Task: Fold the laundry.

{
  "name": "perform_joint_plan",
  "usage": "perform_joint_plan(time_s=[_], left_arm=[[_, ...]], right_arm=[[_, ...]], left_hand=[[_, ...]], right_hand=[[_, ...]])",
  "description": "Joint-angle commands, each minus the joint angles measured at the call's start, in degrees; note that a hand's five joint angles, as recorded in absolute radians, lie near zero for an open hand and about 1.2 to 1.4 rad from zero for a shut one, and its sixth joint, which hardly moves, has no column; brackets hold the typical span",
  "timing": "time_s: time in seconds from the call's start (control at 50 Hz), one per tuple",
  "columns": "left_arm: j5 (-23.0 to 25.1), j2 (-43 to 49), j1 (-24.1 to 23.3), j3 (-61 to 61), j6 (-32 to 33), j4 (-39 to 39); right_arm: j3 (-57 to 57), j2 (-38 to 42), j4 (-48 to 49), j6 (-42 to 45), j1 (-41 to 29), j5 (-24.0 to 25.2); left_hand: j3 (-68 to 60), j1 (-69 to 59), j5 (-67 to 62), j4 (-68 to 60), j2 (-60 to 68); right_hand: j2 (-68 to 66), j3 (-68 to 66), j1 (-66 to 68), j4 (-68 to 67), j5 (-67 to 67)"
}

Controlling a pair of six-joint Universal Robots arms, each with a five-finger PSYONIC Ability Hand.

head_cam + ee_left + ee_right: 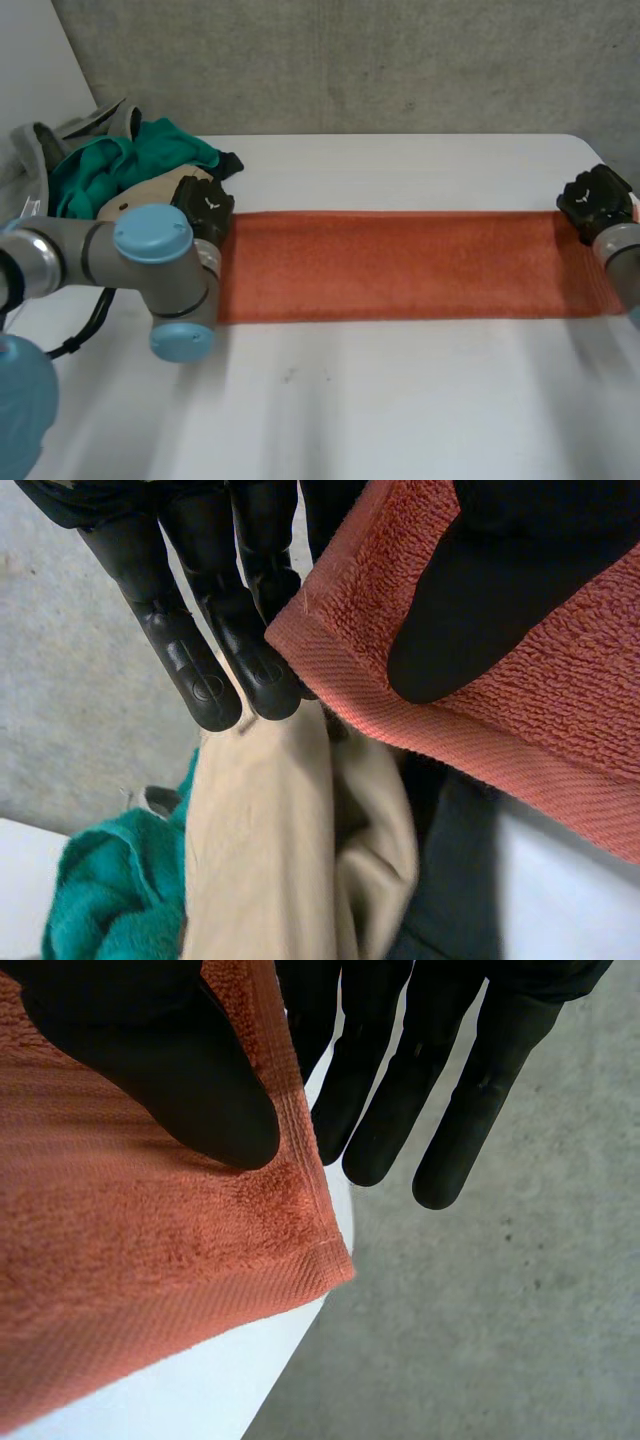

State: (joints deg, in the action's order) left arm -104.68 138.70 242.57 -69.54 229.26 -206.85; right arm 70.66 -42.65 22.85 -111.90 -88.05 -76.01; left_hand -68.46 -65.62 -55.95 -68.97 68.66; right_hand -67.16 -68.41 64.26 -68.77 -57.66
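So, the rust-orange terry towel (400, 265) is stretched out as one long strip across the white table (400, 400), with a hand at each short end. Whether the middle is lying flat or lifted a touch can't really be told from the head view.

The left hand (207, 205) is moving at the towel's left end, on the far corner. In the left wrist view the thumb is pressed onto the top of the towel (560, 710) near its hemmed edge, and the left hand's (200, 630) straight fingers run along just behind that corner, so the corner looks pinched between thumb and fingers. The left arm (150, 250), with its light-blue caps, is bent just off that same end.

Same story at the towel's right end: the right hand (595, 200) is moving too, on the far corner. In the right wrist view the thumb of the right hand (190, 1070) is laid on the towel (120, 1250) just inside the hem, with the straight fingers behind the edge, so that corner looks pinched too. A bit of table (200, 1390) is seen under that corner, and grey concrete floor (480, 1310) past it.

Just beyond the towel's left end a laundry heap is piled: a teal-green cloth (130, 160), a beige piece (140, 195), a grey garment (40, 150) and something dark (228, 163). In the left wrist view the beige piece (260, 850) is right at the fingertips, the green cloth (110, 890) beside it.
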Motion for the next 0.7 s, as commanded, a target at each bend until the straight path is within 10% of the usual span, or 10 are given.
perform_joint_plan(time_s=[0.02,0.08,0.1,0.12,0.46,0.7], left_arm=[[0.36,4.47,-1.05,3.89,6.55,-6.89],[0.09,5.17,-1.05,4.33,7.78,-10.23],[0.09,5.17,-1.13,4.24,7.96,-10.76],[0.18,5.17,-1.48,3.80,8.31,-11.81],[0.53,-5.36,-5.44,-6.82,3.40,-13.49],[11.96,-15.92,-3.77,-17.38,-17.70,-1.20]], right_arm=[[-7.54,7.40,2.99,-0.95,-2.21,0.52],[-9.04,8.55,4.66,-2.00,-2.56,-0.10],[-8.96,8.55,5.10,-2.62,-2.65,-0.27],[-8.70,8.20,5.63,-4.10,-2.74,-0.71],[7.83,-16.14,-18.26,-24.41,3.75,-1.16],[10.03,-14.31,-28.56,-26.36,12.64,8.87]], left_hand=[[-11.54,-14.38,-14.05,-11.03,11.34],[-11.54,-14.38,-14.05,-11.03,11.34],[3.26,0.42,0.75,3.77,-3.46],[45.70,42.86,43.20,46.21,-45.91],[58.24,55.40,55.74,58.75,-58.45],[58.07,55.24,55.57,58.59,-58.28]], right_hand=[[-12.84,-11.59,15.74,-11.23,-12.34],[20.20,21.45,-17.31,21.81,20.70],[44.38,45.63,-41.49,45.99,44.89],[57.16,58.41,-54.26,58.77,57.66],[57.16,58.41,-54.26,58.77,57.66],[44.12,45.37,-41.23,45.73,44.63]])
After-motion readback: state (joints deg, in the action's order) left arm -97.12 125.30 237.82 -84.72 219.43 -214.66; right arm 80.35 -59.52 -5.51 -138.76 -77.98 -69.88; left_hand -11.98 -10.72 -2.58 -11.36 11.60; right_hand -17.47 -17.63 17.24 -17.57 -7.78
